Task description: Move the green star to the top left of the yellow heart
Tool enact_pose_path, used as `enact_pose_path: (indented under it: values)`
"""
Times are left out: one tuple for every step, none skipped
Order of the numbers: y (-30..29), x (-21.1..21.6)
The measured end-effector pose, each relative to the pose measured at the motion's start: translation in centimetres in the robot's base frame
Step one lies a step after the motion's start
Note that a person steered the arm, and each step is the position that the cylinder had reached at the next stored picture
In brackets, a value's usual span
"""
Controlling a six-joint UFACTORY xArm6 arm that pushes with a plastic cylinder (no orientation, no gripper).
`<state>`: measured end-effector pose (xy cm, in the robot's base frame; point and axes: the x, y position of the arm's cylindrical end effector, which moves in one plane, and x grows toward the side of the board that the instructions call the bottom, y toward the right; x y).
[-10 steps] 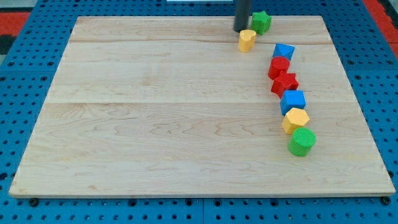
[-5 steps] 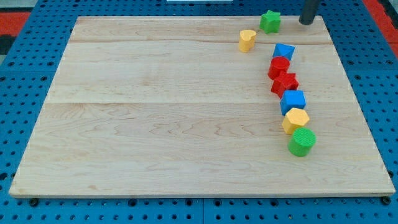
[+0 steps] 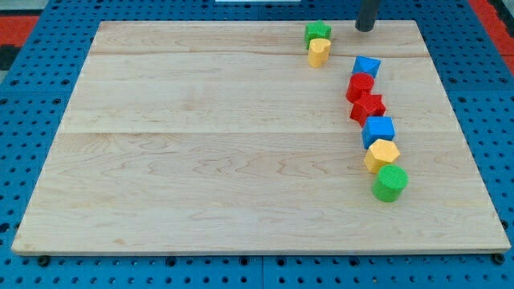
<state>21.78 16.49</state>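
The green star [image 3: 317, 33] lies near the board's top edge, touching the top of the yellow heart [image 3: 319, 52], directly above it and a little to its left. My tip [image 3: 365, 29] stands on the board to the right of the green star, a short gap away from it, above the blue block at the head of the row.
A curved row of blocks runs down the view's right: a blue block [image 3: 366, 67], a red block [image 3: 361, 86], a red star [image 3: 368, 107], a blue cube [image 3: 377, 130], a yellow hexagon [image 3: 381, 154], a green cylinder [image 3: 390, 182]. The wooden board [image 3: 201, 144] lies on a blue pegboard.
The green star slid left, from the heart's upper right to just above it. My tip went from left of the star round to the right, then moved left behind it.
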Motion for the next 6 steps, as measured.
enact_pose_path:
  values:
    - [-9.4, -0.1]
    - [-13.0, 0.1]
    - [-5.6, 0.1]
    - [3.2, 1.7]
    - [-1.4, 2.8]
    - [-4.5, 3.4]
